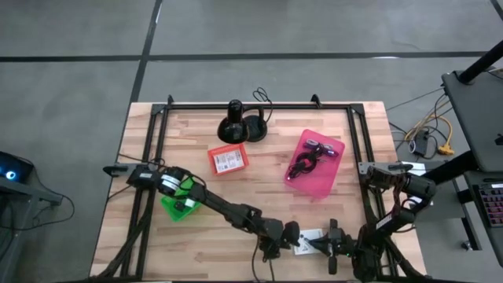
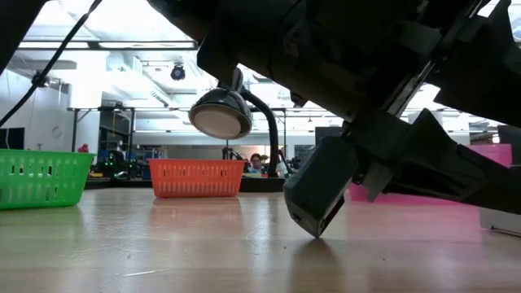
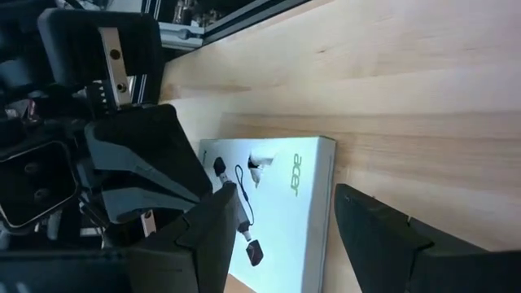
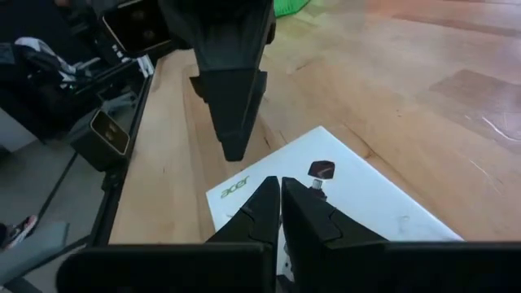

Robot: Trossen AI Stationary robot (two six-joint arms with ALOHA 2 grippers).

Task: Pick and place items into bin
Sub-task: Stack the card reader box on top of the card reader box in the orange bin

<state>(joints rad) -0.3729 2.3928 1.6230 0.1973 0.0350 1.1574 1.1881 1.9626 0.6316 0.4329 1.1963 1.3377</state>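
Both arms reach to the near edge of the wooden desk [image 1: 236, 204], where a white printed box [image 1: 308, 238] lies flat. The box carries a green "acer" logo and a picture of a small black dongle on a cord.

The left end effector [image 1: 289, 236] sits at the left end of the box. In the left wrist view its two dark fingers [image 3: 203, 236] are spread wide, with the box [image 3: 285, 220] lying on the desk between and just beyond them; whether either finger touches the box cannot be told.

The right end effector [image 1: 328, 242] sits at the box's right end. In the right wrist view its fingers [image 4: 305, 216] are pressed together with their tips [image 4: 281, 191] over the box [image 4: 350, 203], near the printed dongle. The left end effector [image 4: 232, 106] shows opposite it, hanging just above the box's far edge.

Farther back on the desk stand three bins: a pink bin [image 1: 316, 163] on the right holding a black coiled cable [image 1: 302, 163] and a purple strap [image 1: 324, 149], an orange bin [image 1: 228, 158] in the middle holding a white printed card, and a green bin [image 1: 179, 203] partly under the left arm. A black round-based stand [image 1: 242, 126] with a cord stands by the far edge.
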